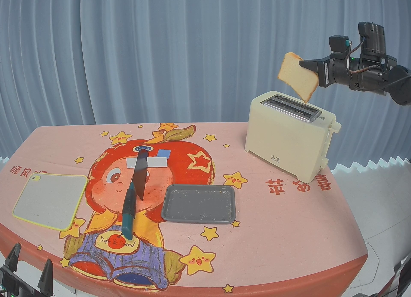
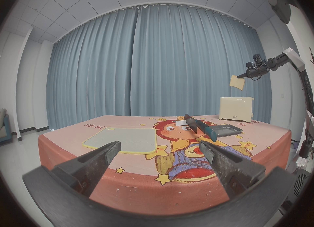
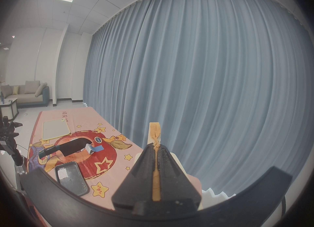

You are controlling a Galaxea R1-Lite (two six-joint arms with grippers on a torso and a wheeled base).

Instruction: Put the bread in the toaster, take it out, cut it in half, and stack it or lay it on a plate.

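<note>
A slice of bread [image 1: 298, 76] hangs in the air just above the slots of the cream toaster [image 1: 289, 137] at the table's back right. My right gripper [image 1: 309, 65] is shut on the slice's upper edge, and the bread [image 3: 154, 133] sticks out edge-on past its fingers. The same bread [image 2: 237, 82] and toaster [image 2: 236, 108] appear far off in the left wrist view. A dark grey plate [image 1: 199, 203] lies mid-table. A knife [image 1: 133, 194] with a teal handle rests left of it. My left gripper [image 2: 160, 154] is open, low before the table's front edge.
A grey cutting board [image 1: 50, 200] with a yellow-green rim lies at the table's left. A small white and blue block [image 1: 147, 162] props the knife blade. A blue curtain hangs behind the table.
</note>
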